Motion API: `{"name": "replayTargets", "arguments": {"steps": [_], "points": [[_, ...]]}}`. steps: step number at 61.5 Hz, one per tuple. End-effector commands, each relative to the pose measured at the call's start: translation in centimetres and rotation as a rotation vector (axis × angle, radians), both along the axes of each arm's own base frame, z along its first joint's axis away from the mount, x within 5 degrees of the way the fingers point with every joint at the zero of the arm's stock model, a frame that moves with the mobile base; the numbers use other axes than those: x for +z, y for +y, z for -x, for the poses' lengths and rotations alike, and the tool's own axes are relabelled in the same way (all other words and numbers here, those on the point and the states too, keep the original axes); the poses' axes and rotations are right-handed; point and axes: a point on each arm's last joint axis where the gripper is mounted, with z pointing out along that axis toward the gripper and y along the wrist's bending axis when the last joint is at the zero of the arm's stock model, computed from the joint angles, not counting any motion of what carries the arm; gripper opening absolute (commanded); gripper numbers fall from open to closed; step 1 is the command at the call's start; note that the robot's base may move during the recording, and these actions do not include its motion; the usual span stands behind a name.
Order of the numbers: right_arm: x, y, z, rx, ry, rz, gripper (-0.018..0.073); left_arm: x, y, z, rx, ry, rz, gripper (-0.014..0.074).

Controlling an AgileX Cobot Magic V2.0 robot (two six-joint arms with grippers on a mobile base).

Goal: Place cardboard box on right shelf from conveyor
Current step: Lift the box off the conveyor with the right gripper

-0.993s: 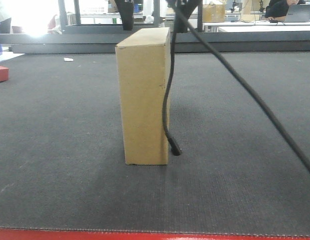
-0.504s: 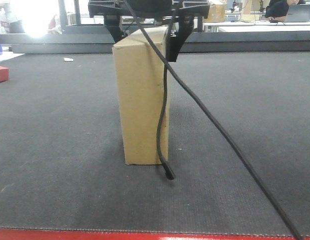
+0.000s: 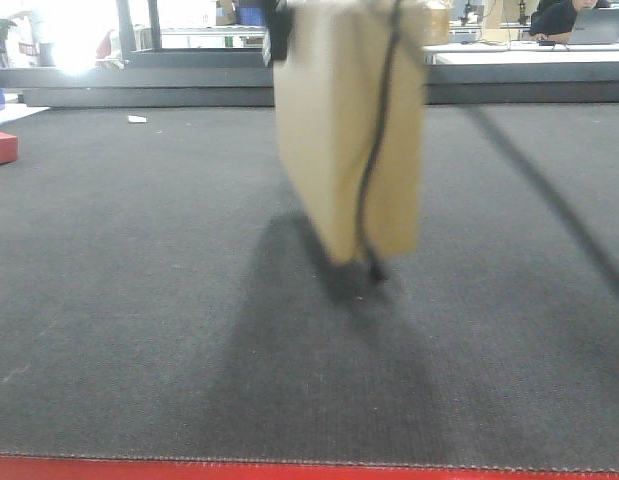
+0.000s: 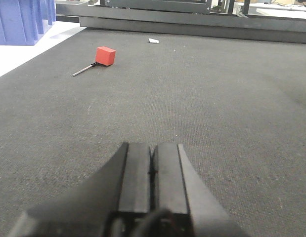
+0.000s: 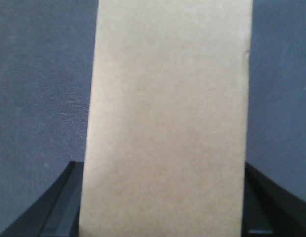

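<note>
Right wrist view: the plain tan, slim rectangular cardboard box (image 5: 167, 98) is clamped on both sides by the right gripper (image 5: 162, 187).
Up front, it hangs blurred and tilted, clear of the wide dark grey textured conveyor belt (image 3: 139, 300), with a black cable (image 3: 374, 180) trailing down its face. The left gripper (image 4: 152, 163) sits low over the belt, jaws pressed together on nothing, and a small red block (image 4: 106, 56) lies well away to its left.

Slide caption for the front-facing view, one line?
Cardboard box, motion-blurred and tilted, held off the conveyor with a black cable draped down its front; red block at far left.
</note>
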Motion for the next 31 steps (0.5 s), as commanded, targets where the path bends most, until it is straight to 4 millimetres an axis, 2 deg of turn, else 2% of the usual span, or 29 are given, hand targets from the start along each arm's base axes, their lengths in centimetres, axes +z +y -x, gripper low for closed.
{"name": "replayTargets", "arguments": {"steps": [1,10,20,31], "points": [[5.4,-2.6,1.5,0.085,-0.161,-0.056,0.0223,0.7,0.0,0.1,0.0,-0.094,0.009,-0.0116],[6.4,-5.3,2.7,0.143,-0.206,-0.022,0.0223,0.7,0.0,0.1,0.0,-0.094,0.009,-0.0116],[4.9,-8.8,4.5,0.102,-0.236,-0.01,0.0223,0.7,0.0,0.1,0.0,-0.094,0.009,-0.0116],[4.5,-11.9,8.9,0.067,-0.361,-0.052,0.0223,0.7,0.0,0.1,0.0,-0.094,0.009,-0.0116]]}}
